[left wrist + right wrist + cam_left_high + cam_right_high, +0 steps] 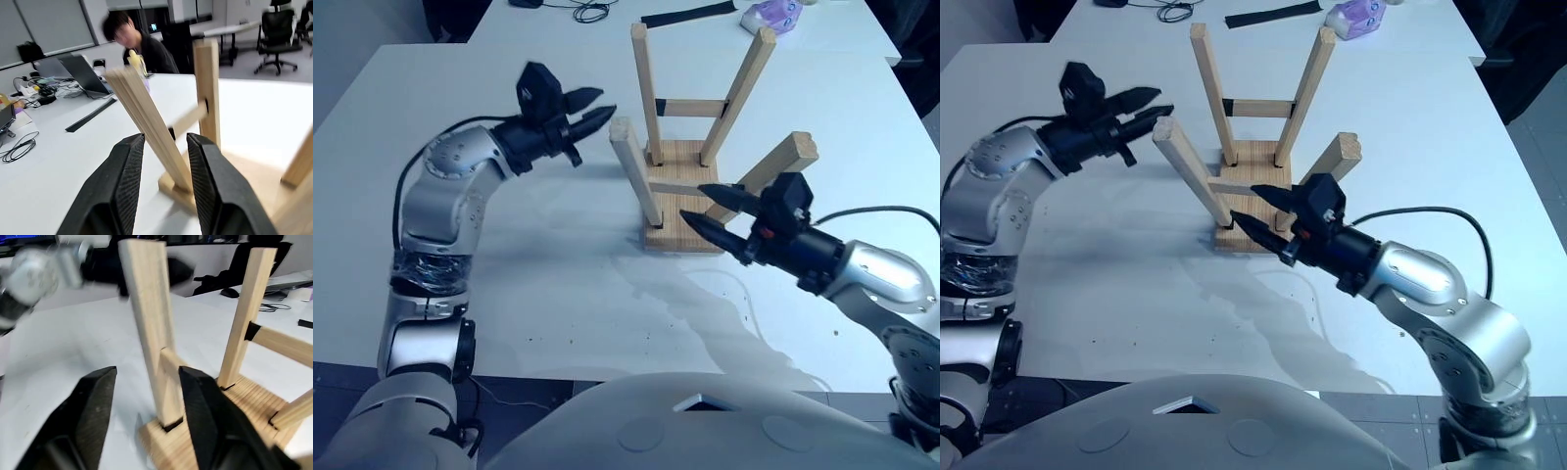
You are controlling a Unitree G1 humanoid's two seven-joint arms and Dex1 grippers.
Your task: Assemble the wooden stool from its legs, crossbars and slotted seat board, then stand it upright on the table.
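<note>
The wooden stool lies upside down, its slotted seat board [677, 238] flat on the white table [509, 245]. Four legs stick up from it. The two far legs [647, 88] are joined by a crossbar [693, 108]. The near-left leg [636, 171] leans to the left, and a second crossbar [674, 187] runs low between the near legs. My left gripper [599, 106] hovers open just left of that leaning leg's top end [146, 117], apart from it. My right gripper [695, 203] is open high above the seat's near side, its fingers pointing toward the leaning leg.
A black strip [688, 14], a purple packet [773, 14] and cables [590, 10] lie on the table behind. A pale wrinkled patch [705, 304] spreads over the near tabletop. The table's front edge runs close below my arms.
</note>
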